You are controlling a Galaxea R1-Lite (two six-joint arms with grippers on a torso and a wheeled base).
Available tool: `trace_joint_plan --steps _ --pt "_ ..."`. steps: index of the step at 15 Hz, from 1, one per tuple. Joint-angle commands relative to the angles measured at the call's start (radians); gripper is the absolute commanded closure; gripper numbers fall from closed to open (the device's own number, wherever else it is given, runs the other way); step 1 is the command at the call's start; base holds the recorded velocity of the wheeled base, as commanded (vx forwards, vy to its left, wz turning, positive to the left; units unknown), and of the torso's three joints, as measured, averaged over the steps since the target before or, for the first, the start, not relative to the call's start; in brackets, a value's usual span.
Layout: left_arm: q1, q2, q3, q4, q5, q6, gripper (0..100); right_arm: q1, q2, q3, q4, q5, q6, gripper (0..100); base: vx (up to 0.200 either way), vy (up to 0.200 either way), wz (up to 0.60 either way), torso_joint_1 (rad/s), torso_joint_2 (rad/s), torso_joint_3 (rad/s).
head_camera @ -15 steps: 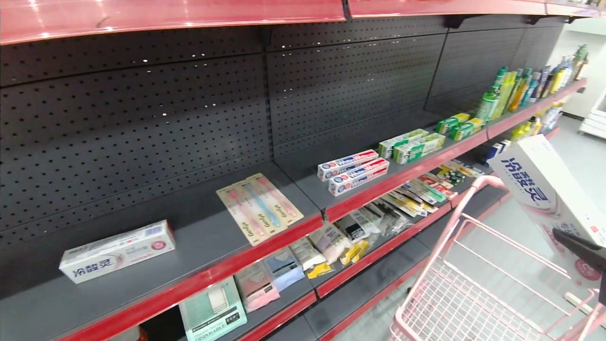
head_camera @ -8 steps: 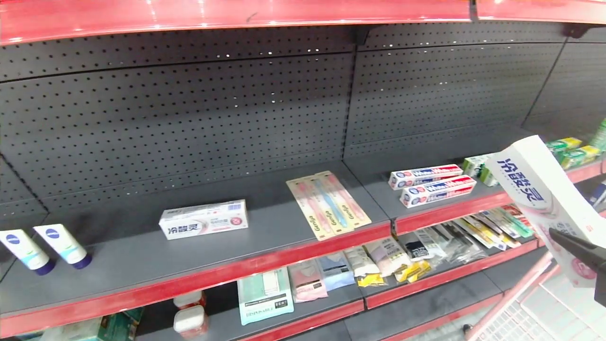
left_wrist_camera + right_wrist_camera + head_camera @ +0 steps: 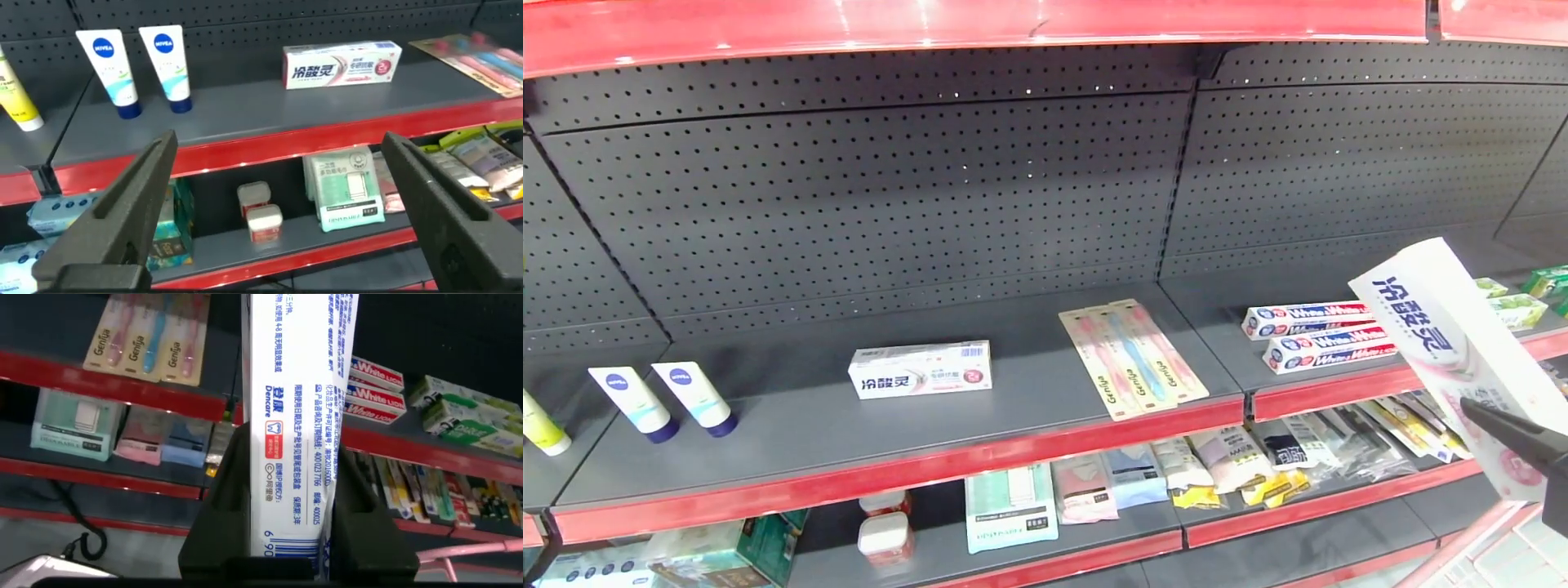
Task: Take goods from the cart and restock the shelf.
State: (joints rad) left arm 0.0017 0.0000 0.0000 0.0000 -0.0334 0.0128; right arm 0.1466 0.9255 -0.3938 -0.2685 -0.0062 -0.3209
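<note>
– So, what has changed over the last second?
– Mostly the head camera. It has swung left along the shelf (image 3: 809, 412), so the whole picture slid toward 3 o'clock. The goods themselves lie where they were. The cart (image 3: 1470, 544) has nearly left the view, and just a pink corner of it shows at 5 o'clock.
– And the arms?
– The right gripper (image 3: 290, 506) is clamped on an upright toothpaste box (image 3: 1445, 335), a finger on either side. It has kept the box at 3 o'clock of the head view throughout. The left gripper (image 3: 278, 220) is spread wide with nothing in it, facing the shelf's red front edge.
– What does that mean for restocking?
– I'd judge the pick from the cart is done and the robot is lining up on a drop spot. A matching toothpaste box (image 3: 920, 369) lies flat on the shelf near the middle of the view, with bare shelf at its 12 and 6 o'clock. The held one likely belongs beside it.
– What else is on that shelf?
– A toothbrush pack (image 3: 1134, 358) lies at 3 o'clock of the lying box, well apart. Two white tubes (image 3: 696, 396) with blue caps are at its 9 o'clock. What the cart holds, I cannot tell.
</note>
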Motion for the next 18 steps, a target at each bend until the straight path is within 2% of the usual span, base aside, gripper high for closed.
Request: trace_joint_plan --steps 1,2,3,4,5,6,7,8,9,10,11,12,13,14,17,18 --pt "0.0 0.005 0.0 -0.002 -0.002 0.003 0 0.048 -0.004 0.004 -0.001 0.029 0.042 100 0.0 0.0 0.0 0.0 0.0 0.0" --pt "0.0 0.006 0.0 0.0 -0.003 0.003 0 0.12 -0.004 -0.007 -0.001 0.066 0.088 100 0.0 0.0 0.0 0.0 0.0 0.0" --pt "0.0 0.006 -0.002 0.0 -0.011 0.001 0 0.128 0.001 -0.011 -0.001 0.072 0.082 100 0.0 0.0 0.0 0.0 0.0 0.0" --pt "-0.005 0.078 -0.123 0.012 -0.051 -0.01 0 0.126 0.007 -0.02 0.0 0.069 0.075 100 0.0 0.0 0.0 0.0 0.0 0.0" --pt "-0.008 0.333 -0.324 0.029 -0.069 -0.097 0 0.126 0.007 -0.025 0.0 0.061 0.072 100 0.0 0.0 0.0 0.0 0.0 0.0" --pt "-0.006 0.411 -0.383 0.026 -0.071 -0.171 0 0.126 0.009 -0.028 0.0 0.057 0.072 100 0.0 0.0 0.0 0.0 0.0 0.0" --pt "-0.002 0.604 -0.465 0.025 -0.062 -0.241 0 0.126 0.024 -0.045 0.0 0.049 0.072 100 0.0 0.0 0.0 0.0 0.0 0.0" --pt "0.0 0.727 -0.471 0.014 -0.04 -0.24 0 0.12 0.05 -0.077 0.0 0.049 0.08 100 0.0 0.0 0.0 0.0 0.0 0.0" --pt "0.0 0.753 -0.474 0.011 -0.034 -0.238 0 0.117 0.055 -0.083 0.0 0.049 0.082 100 0.0 0.0 0.0 0.0 0.0 0.0" --pt "-0.002 1.002 -0.514 -0.06 0.003 -0.218 0 0.102 0.078 -0.099 0.0 0.055 0.083 100 0.0 0.0 0.0 0.0 0.0 0.0" --pt "-0.003 1.083 -0.523 -0.095 0.006 -0.223 0 0.105 0.081 -0.092 0.0 0.057 0.082 100 0.0 0.0 0.0 0.0 0.0 0.0" --pt "-0.017 1.216 -0.537 -0.176 0.006 -0.226 0 0.117 0.087 -0.091 0.0 0.06 0.075 100 0.0 0.0 0.0 0.0 0.0 0.0" --pt "-0.037 1.301 -0.569 -0.195 0.009 -0.226 0 0.146 0.09 -0.097 0.0 0.06 0.078 100 0.0 0.0 0.0 0.0 0.0 0.0" --pt "-0.049 1.371 -0.63 -0.195 0.023 -0.24 0 0.16 0.091 -0.102 0.0 0.06 0.077 100 0.0 0.0 0.0 0.0 0.0 0.0" --pt "-0.077 1.555 -0.741 -0.218 0.047 -0.32 0 0.174 0.093 -0.102 0.0 0.061 0.085 100 0.0 0.0 0.0 0.0 0.0 0.0" --pt "-0.104 1.646 -0.782 -0.281 0.067 -0.355 0 0.174 0.091 -0.094 0.0 0.061 0.085 100 0.0 0.0 0.0 0.0 0.0 0.0"
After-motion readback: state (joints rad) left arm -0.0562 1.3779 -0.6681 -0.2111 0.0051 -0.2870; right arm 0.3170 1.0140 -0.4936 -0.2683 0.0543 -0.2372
